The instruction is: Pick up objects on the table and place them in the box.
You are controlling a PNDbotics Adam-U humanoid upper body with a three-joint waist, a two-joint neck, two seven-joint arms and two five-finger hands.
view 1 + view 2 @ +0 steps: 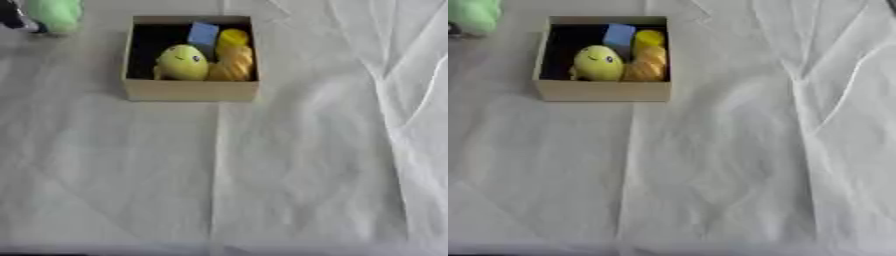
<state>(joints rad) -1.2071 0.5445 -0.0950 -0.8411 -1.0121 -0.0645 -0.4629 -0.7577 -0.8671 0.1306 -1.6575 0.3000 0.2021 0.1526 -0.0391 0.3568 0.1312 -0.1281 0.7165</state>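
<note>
Cardboard box [192, 91], open top, dark inside, at upper centre-left on white creased cloth [306, 175] covering the table. Packed w/ four things: round yellow toy [182, 62] w/ a small face at front left, touching the front wall; golden-brown ridged piece [232, 65] just beside it on the right, touching it; blue block [203, 33] standing tilted behind the two; yellow cylinder [233, 36] at back right, next to the block and above the ridged piece.

Outside the box: pale green soft-looking thing [54, 14] at top left corner, well apart from the box's left wall, blurred. Hard to say whether resting on the cloth or lifted.

Left eye view: green thing nearly whole, plus a dark bit of left hand [10, 17] touching its left side at the frame edge. Grip: can't tell, too little showing.

Right eye view: green thing cut by the left edge, hand reduced to a dark sliver under it; thin dark streak [892, 4] at top right corner, unidentifiable, seen only here.

No right hand in either view.
</note>
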